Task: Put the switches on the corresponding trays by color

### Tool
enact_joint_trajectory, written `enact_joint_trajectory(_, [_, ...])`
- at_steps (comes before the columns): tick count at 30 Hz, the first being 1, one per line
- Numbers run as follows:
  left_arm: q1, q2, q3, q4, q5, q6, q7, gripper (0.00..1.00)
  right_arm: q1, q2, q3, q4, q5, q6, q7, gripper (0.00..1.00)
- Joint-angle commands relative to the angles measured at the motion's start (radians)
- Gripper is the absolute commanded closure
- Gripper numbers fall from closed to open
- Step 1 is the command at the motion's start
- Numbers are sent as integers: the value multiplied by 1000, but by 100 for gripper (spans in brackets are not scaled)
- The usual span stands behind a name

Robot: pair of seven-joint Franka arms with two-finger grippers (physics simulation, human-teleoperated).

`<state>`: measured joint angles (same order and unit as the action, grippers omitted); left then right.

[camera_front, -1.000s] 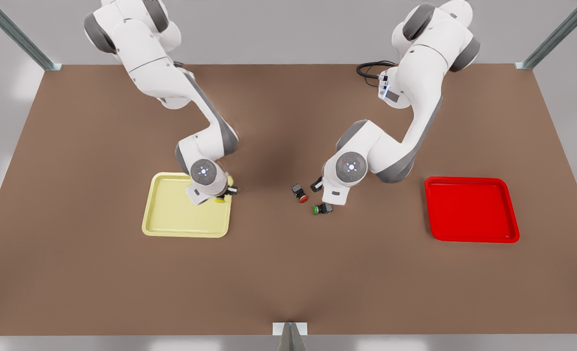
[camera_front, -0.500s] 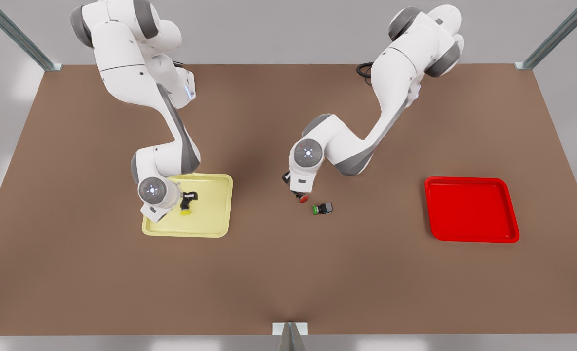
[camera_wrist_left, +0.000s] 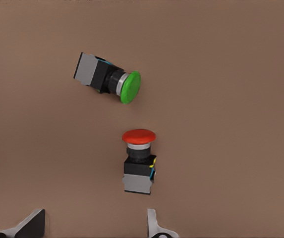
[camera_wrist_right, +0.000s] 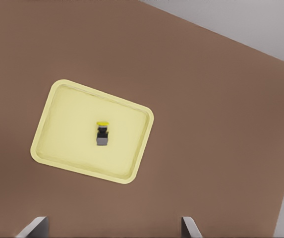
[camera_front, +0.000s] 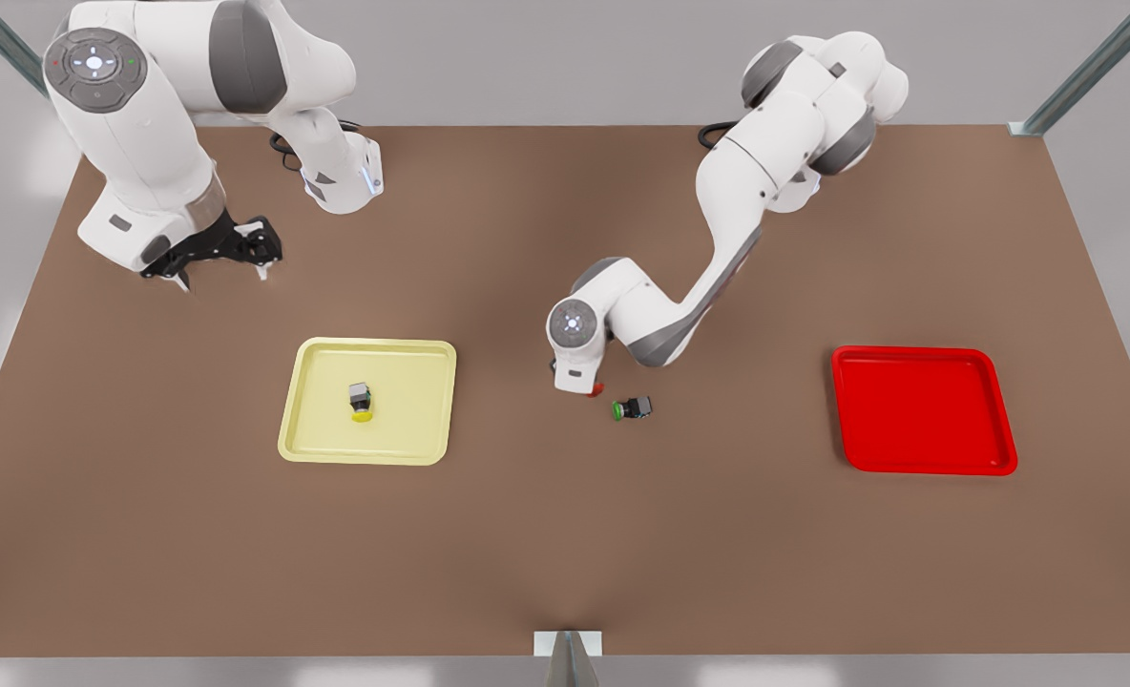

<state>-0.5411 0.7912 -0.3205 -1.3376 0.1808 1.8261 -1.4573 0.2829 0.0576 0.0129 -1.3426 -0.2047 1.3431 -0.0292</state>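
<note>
Fingers of my left gripper (camera_wrist_left: 89,227) hang spread over the red-capped dark-bodied switch (camera_wrist_left: 139,160) — I have just come down here. My right gripper (camera_front: 224,250), open and empty, has pulled away high; the yellow-capped switch (camera_front: 361,401) now lies in the pale yellow tray (camera_front: 431,420). Bright red tray (camera_front: 923,410) waits.

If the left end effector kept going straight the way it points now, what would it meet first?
Most likely the red switch: it lies on the table almost between the open fingers of the left end effector. The green switch lies beside that line.
</note>
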Motion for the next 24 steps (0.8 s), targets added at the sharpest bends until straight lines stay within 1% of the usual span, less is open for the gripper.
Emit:
enact_joint_trajectory(1, [-6, 0, 6, 0, 8, 2, 0, 1, 7, 1, 1, 0, -1, -8, 0, 0])
enact_joint_trajectory(7, [-39, 60, 14, 3, -6, 243, -15, 1, 6, 2, 2, 0, 1, -22, 0, 0])
enact_joint_trajectory(9, [-39, 57, 17, -8, 2, 213, -12, 1, 7, 4, 2, -1, 2, -22, 0, 0])
enact_joint_trajectory(11, [-85, 42, 75, -25, 5, 182, -8, 1, 9, 5, 4, -3, 5, -22, 46, 0])
enact_joint_trajectory(12, [-120, 34, 129, -29, 5, 163, -2, 1, 9, 7, 22, -3, 2, -22, 61, 0])
enact_joint_trajectory(20, [-129, 33, 138, -48, 5, 179, -5, 1, 15, 8, 67, -1, -2, -24, 46, 0])
enact_joint_trajectory(21, [-131, 37, 153, -49, 6, 180, -5, 1, 15, 8, 68, -1, -2, -25, 46, 0])
enact_joint_trajectory(24, [-128, 43, 155, -63, 8, 183, -6, 1, 16, 8, 76, -3, -2, -25, 48, 0])
